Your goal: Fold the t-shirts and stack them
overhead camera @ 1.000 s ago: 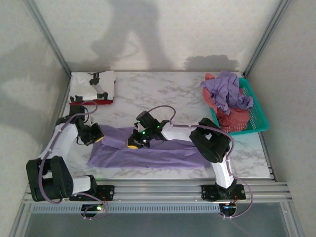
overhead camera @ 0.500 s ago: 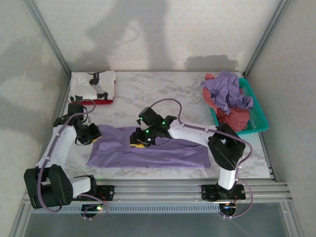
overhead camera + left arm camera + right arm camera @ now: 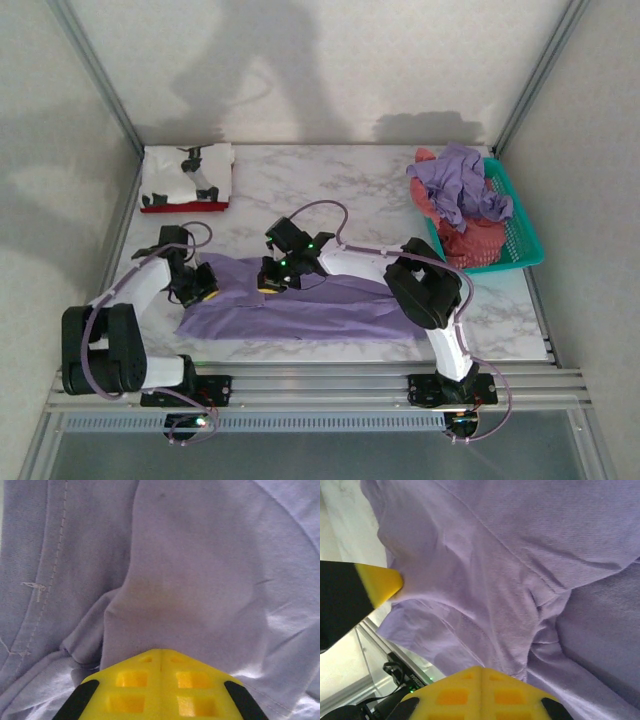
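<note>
A lavender t-shirt point(image 3: 320, 305) lies spread across the near middle of the table. My left gripper point(image 3: 205, 291) is at its left end, yellow fingers closed with nothing held, just above the lavender cloth point(image 3: 165, 595). My right gripper point(image 3: 270, 283) is at the shirt's upper edge, shut on a fold point(image 3: 481, 669); the left gripper's yellow fingertip point(image 3: 380, 582) shows beside it. A folded white t-shirt with black print point(image 3: 190, 170) rests on a folded red one point(image 3: 185, 206) at the back left.
A teal mesh basket point(image 3: 520, 225) stands at the right edge, holding a crumpled lavender shirt point(image 3: 460, 185) over a coral-red one point(image 3: 470, 243). Bare marble table point(image 3: 320, 190) lies between the stack and the basket. Aluminium frame posts border the sides.
The left gripper has shifted right and nearer over the shirt's left end. The right gripper swung right, then back left, lifting its fold slightly.
</note>
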You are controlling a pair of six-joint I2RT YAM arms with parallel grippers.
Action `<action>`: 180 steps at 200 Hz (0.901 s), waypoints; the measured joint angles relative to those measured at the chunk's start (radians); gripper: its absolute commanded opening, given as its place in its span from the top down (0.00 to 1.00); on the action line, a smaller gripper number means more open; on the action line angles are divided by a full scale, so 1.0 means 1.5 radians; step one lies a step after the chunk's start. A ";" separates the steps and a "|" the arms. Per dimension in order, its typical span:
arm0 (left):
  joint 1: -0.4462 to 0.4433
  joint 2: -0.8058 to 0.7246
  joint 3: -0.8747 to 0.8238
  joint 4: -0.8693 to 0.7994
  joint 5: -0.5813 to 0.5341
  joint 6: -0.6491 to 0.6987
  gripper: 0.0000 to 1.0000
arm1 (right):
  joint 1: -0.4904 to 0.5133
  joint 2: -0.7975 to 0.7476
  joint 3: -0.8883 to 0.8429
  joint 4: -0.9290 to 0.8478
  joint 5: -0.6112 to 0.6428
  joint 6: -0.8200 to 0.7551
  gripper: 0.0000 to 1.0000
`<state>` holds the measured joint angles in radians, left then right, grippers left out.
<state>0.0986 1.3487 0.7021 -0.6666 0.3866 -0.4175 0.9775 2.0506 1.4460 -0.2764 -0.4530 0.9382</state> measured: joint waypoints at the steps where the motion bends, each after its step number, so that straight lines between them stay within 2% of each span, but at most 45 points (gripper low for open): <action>1: 0.000 0.001 0.000 0.000 -0.001 0.000 0.94 | 0.000 0.000 0.000 0.001 0.000 0.000 0.97; 28: -0.003 0.033 0.000 -0.010 -0.007 0.009 0.85 | 0.004 0.005 0.026 0.001 -0.003 0.000 0.97; 62: -0.013 0.058 0.002 -0.010 -0.009 0.014 0.89 | 0.006 0.044 0.041 0.037 -0.012 0.011 0.98; 97: -0.014 0.009 0.026 -0.019 -0.009 0.006 0.90 | 0.006 0.086 0.020 0.041 -0.012 0.015 0.97; 103: -0.014 -0.003 0.039 -0.021 -0.010 0.002 0.87 | 0.006 0.087 0.019 0.039 -0.012 0.014 0.97; 110: -0.014 -0.020 0.059 -0.022 -0.012 -0.002 0.78 | 0.006 0.082 0.019 0.033 -0.010 0.009 0.96; 125: -0.014 -0.045 0.101 -0.022 -0.018 -0.012 0.76 | 0.003 0.053 0.009 0.004 0.008 -0.007 0.95; 153: -0.016 -0.047 0.126 -0.011 -0.026 -0.023 0.93 | -0.020 -0.069 -0.042 -0.075 0.058 -0.049 0.96; 180: -0.028 -0.028 0.089 0.008 -0.021 -0.036 0.93 | -0.080 -0.182 -0.093 -0.133 0.123 -0.091 0.97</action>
<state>0.0559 1.3071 0.8356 -0.6544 0.3550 -0.4717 0.8574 1.7782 1.3071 -0.4755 -0.2680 0.8021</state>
